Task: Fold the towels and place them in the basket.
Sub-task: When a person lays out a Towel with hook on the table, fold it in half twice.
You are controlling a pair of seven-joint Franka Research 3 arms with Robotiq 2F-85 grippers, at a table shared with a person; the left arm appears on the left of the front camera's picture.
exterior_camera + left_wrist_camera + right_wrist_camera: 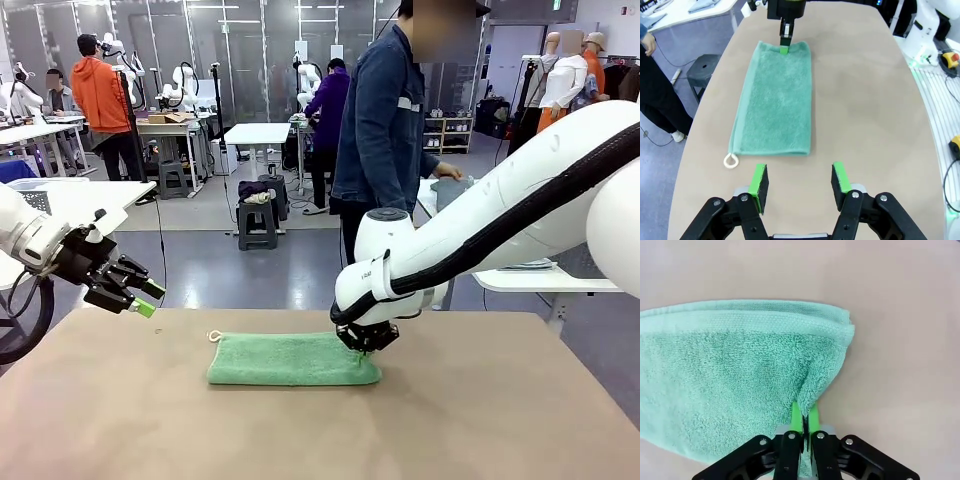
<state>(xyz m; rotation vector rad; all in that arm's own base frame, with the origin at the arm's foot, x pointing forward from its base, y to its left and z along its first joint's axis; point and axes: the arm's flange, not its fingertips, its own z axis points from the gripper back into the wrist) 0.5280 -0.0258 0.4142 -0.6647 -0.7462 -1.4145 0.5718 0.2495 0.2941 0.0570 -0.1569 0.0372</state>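
ITEM 1: mint green towel (293, 359) (775, 100) (730, 375). Location: middle of the table (100, 420) (870, 110) (900, 300), lying flat with its long side running left to right across the front view. A white corner loop (213, 336) (731, 160) rests on the table at its left far corner. Two layers of cloth show along the far edge in the right wrist view.

ITEM 2: right jaws. Pressed together on a small ridge of the towel's right short edge, green pads (796, 415) (784, 49) with cloth pinched between them. The right arm (480, 230) reaches down from the picture's right, with the jaws low at the table.

ITEM 3: left jaws. Parted to a middling gap, nothing between the green pads (759, 182) (146, 309). Held in the air over the table's left side, aimed toward the loop end of the towel, apart from it.

ITEM 4: person in a dark blue jacket (385, 120), standing beyond the table's far side, one hand at a neighbouring table
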